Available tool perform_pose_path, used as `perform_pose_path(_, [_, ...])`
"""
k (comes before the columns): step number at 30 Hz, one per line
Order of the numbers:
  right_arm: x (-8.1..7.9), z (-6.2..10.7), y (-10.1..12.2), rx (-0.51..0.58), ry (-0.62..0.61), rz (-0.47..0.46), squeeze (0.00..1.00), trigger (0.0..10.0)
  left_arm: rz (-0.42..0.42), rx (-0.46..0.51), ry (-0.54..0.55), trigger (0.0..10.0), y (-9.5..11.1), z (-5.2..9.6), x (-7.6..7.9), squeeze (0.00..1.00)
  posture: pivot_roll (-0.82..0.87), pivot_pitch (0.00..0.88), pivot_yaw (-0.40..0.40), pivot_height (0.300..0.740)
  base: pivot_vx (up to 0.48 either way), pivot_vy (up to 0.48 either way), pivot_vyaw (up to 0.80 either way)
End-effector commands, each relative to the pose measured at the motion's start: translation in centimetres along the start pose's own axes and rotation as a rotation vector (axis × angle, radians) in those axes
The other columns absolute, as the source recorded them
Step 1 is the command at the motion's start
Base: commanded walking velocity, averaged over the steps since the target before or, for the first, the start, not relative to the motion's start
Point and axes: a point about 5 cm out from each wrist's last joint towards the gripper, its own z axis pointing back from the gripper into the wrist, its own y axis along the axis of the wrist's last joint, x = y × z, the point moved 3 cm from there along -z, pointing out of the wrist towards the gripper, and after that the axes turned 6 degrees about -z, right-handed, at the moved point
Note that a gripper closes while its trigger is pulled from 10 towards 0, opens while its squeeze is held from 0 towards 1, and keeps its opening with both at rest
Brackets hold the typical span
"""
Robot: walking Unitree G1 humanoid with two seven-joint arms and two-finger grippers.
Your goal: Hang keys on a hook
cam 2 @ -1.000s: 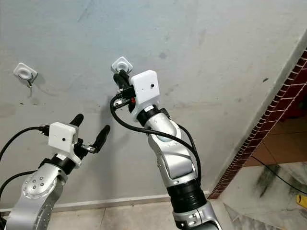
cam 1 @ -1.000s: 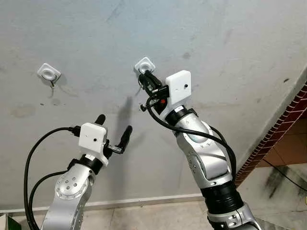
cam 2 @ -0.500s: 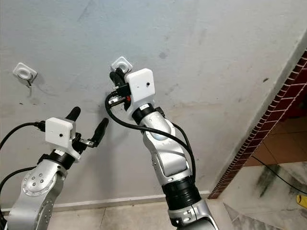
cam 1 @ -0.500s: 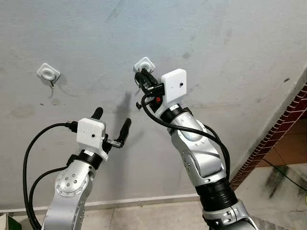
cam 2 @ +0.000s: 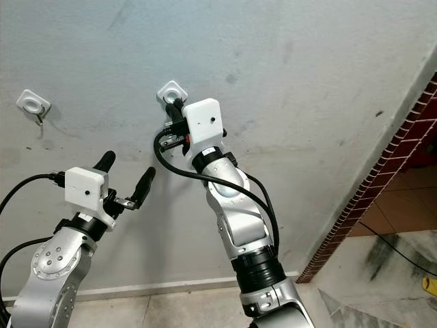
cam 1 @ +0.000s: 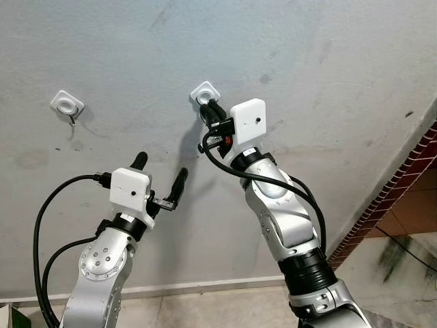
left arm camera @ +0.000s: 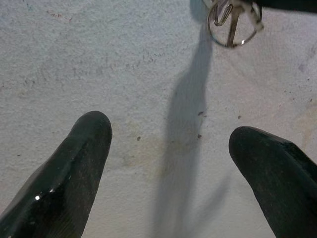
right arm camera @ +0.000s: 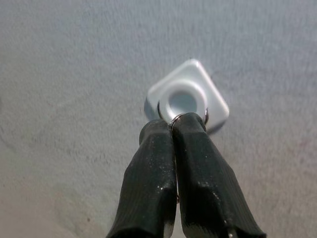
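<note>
- The right gripper (right arm camera: 173, 130) has stayed about level over the last second, and its tips now sit right against the white hook (cam 1: 204, 91) near the middle of the wall's upper part.
- Its two black fingers (right arm camera: 148, 183) are pressed together, pinching the key ring (right arm camera: 181, 118), whose thin wire loop curves across the round centre of the hook plate in the right wrist view.
- The keys (left arm camera: 231, 22) hang under that grip, seen from the left wrist view as a ring with a blade or two close to the wall.
- Whether the ring has actually caught on the hook's prong cannot be told; it looks level with the plate, so the hanging step seems close but not finished.
- The left gripper (cam 1: 161, 183) has risen slightly and hovers lower on the wall, towards its left side, jaws spread wide and holding nothing.
- A second hook (cam 1: 67, 104) sits near the wall's left edge, apart from both grippers.
- Judgement: the approach is nearly complete, and what remains is to settle the ring over the prong and let go; a release too soon would likely drop the keys to the floor (cam 1: 225, 307).
</note>
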Motion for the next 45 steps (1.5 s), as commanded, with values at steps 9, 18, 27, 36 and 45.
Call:
perform_pose_path(9, [0.0,0.2,-1.2,-0.052,-0.006,-0.003,0.00,10.0,-0.002,-0.009,0.010,10.0,-0.1,0.2,-0.1,0.00,0.17,0.004,0.030,0.740,0.000,0.000,0.00])
perform_pose_path(18, [0.3,0.4,-1.8,-0.072,-0.030,-0.006,0.00,10.0,-0.002,-0.012,0.011,10.0,-0.1,0.3,-0.2,0.00,0.17,0.008,0.032,0.740,0.000,0.000,0.00])
perform_pose_path(27, [0.4,0.8,-2.8,-0.110,-0.036,-0.027,0.00,10.0,-0.002,-0.016,0.010,10.0,-0.2,0.3,-0.2,0.00,0.17,0.010,0.033,0.740,0.000,0.000,0.00])
perform_pose_path(36, [-0.3,1.0,-3.5,-0.139,-0.047,-0.040,0.00,10.0,-0.001,-0.013,0.010,10.0,-0.1,0.1,-0.2,0.00,0.17,0.010,0.034,0.740,0.000,0.000,0.00])
perform_pose_path(45, [0.4,1.3,-3.8,-0.150,-0.087,-0.050,1.00,10.0,0.003,-0.017,0.012,10.0,-0.2,0.1,-0.1,0.00,0.17,0.011,0.030,0.740,0.000,0.000,0.00])
